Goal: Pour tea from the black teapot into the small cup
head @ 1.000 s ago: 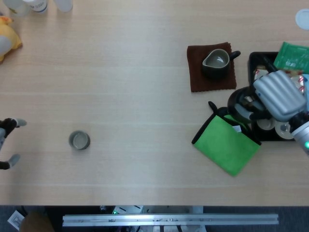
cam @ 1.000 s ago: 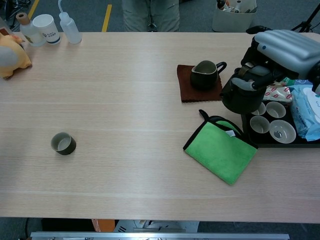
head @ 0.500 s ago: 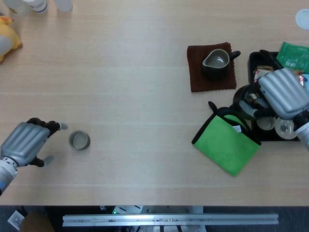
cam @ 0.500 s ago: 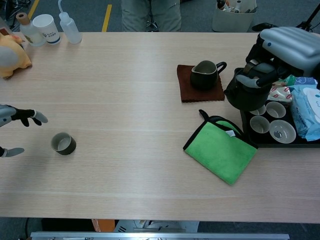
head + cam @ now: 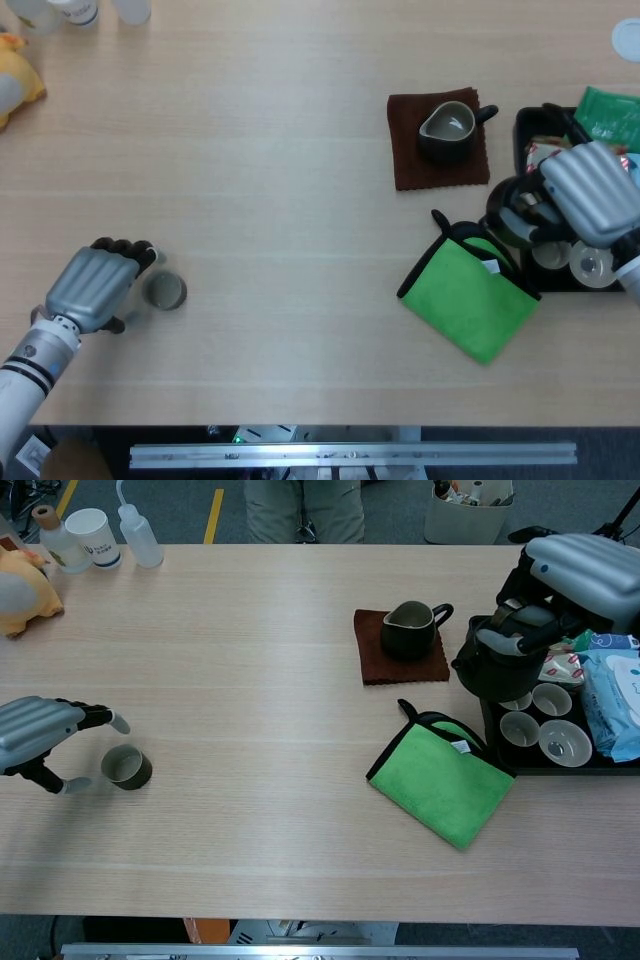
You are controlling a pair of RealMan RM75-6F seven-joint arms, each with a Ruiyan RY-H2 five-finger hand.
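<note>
The small dark cup (image 5: 165, 291) (image 5: 126, 767) stands on the table at the left. My left hand (image 5: 92, 285) (image 5: 38, 736) is right beside it on its left, fingers spread apart and reaching around the cup's near and far sides, with no grip on it. At the right, the black teapot (image 5: 512, 218) (image 5: 493, 662) hangs roughly upright over the left edge of the black tray (image 5: 545, 769). My right hand (image 5: 592, 191) (image 5: 578, 568) grips it from above and from the right at the handle.
A black pitcher (image 5: 409, 628) sits on a brown cloth (image 5: 373, 660) left of the teapot. A green cloth (image 5: 441, 781) lies below it. The tray holds several white cups (image 5: 548, 723); packets lie at the far right. Bottles (image 5: 139, 537) and a yellow toy (image 5: 22, 591) stand back left.
My left hand has come in from the left edge and now is close to the small cup. The right hand and teapot have shifted slightly right.
</note>
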